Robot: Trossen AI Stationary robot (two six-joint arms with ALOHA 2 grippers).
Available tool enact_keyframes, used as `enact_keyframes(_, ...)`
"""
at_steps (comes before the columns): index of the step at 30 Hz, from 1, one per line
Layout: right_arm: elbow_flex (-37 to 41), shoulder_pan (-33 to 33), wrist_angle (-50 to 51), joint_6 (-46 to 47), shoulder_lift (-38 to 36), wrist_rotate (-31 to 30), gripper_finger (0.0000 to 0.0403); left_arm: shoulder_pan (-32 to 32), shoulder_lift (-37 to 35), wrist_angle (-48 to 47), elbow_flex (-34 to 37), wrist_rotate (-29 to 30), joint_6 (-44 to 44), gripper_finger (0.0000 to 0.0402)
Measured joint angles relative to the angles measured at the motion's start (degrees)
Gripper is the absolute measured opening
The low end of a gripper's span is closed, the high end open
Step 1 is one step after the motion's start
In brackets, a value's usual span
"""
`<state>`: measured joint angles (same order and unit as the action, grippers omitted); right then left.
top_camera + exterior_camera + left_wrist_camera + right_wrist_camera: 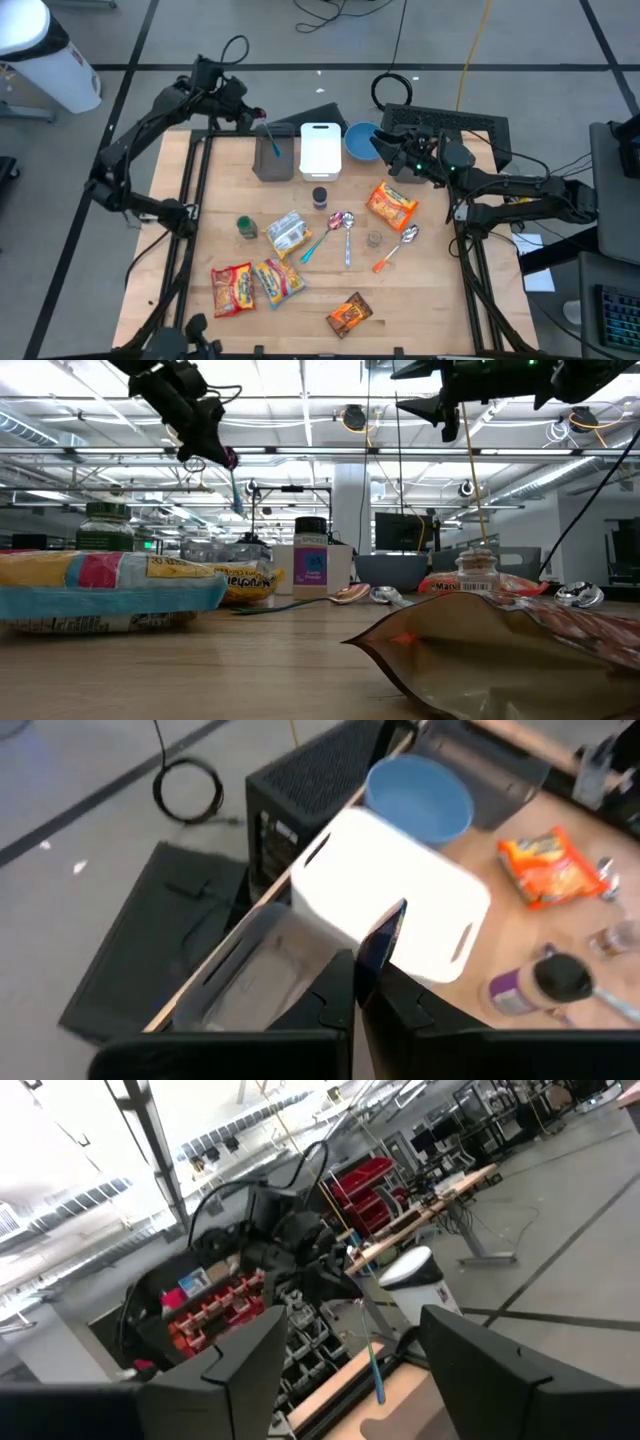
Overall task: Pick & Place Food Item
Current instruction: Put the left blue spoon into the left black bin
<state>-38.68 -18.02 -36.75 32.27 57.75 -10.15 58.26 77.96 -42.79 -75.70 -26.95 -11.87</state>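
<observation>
My left gripper (257, 118) is up over the table's far left, shut on a thin blue utensil (271, 141) that hangs above the grey bin (272, 163). Next to that bin stand a white bin (320, 150) and a blue bowl (360, 142). My right gripper (384, 151) hovers open by the bowl, with nothing between its fingers (240, 1365). Food packets lie flat on the table: an orange one (391, 206), two red-yellow ones (232, 289), a brown one (350, 315) and a pale and yellow bag. My left gripper pinches the blue utensil by its upper end (381, 934) between its two shut fingers (335, 985). The fingers slant down from the table's far left. The utensil's thin shaft (235, 485) hangs below the fingers, lifted clear of the grey bin and the table.
Two spoons (347, 228) and an orange-handled one (396, 248) lie mid-table, with a purple jar (320, 197), a green-lidded jar (246, 228) and a small glass jar (374, 239). A black box (450, 125) stands behind the far right edge.
</observation>
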Motion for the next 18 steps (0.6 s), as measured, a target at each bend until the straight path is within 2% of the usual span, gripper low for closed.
enact_keyframes(6,0.0,0.0,0.8,0.0,0.0,0.0,0.0224,0.0,5.7,-5.2,-3.4,3.4,-5.1,0.0011)
enact_keyframes(18,0.0,0.0,3.0,0.0,0.0,0.0,0.0224,-0.4,12.0,-8.5,-3.7,6.7,-11.6,0.0011)
